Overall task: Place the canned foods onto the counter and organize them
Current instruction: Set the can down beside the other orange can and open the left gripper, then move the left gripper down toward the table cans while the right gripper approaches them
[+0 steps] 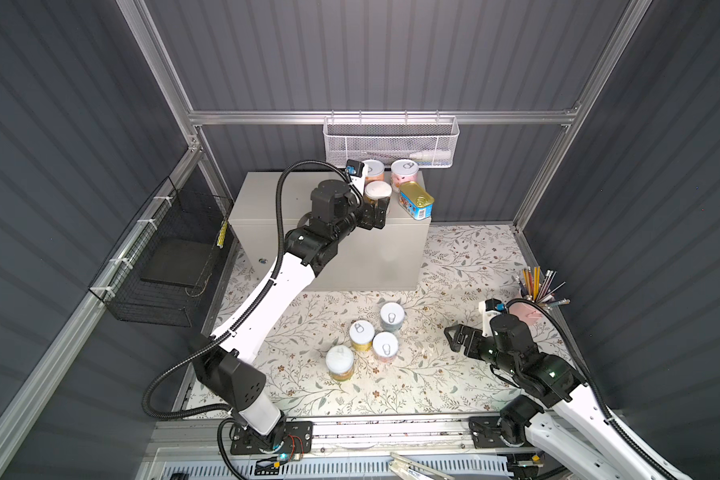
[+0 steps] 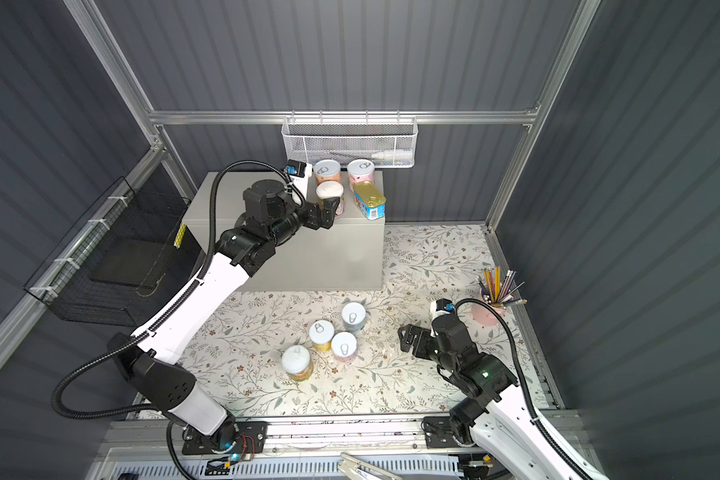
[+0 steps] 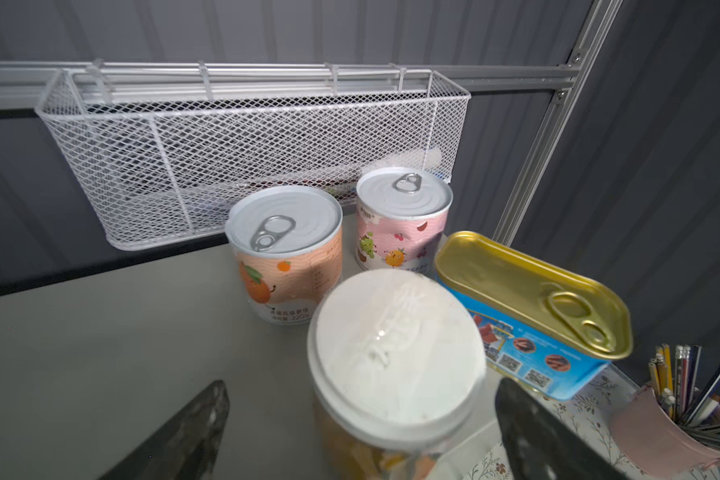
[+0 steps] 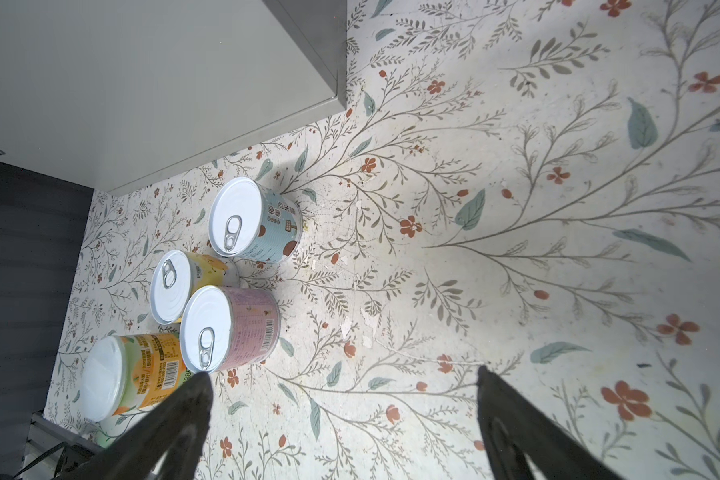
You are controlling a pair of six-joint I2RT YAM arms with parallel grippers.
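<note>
The counter is a beige-grey box at the back. On its right end stand an orange-label can, a pink can, a white-lidded can and a gold-topped blue tin. My left gripper is open around the white-lidded can, with a clear gap at one finger. On the floral mat stand a pale blue can, a yellow can, a pink can and a white-lidded orange can. My right gripper hangs open and empty to their right.
A white mesh basket hangs on the back wall just above the counter's cans. A black wire basket is fixed to the left wall. A pink pencil cup stands behind my right arm near the right wall.
</note>
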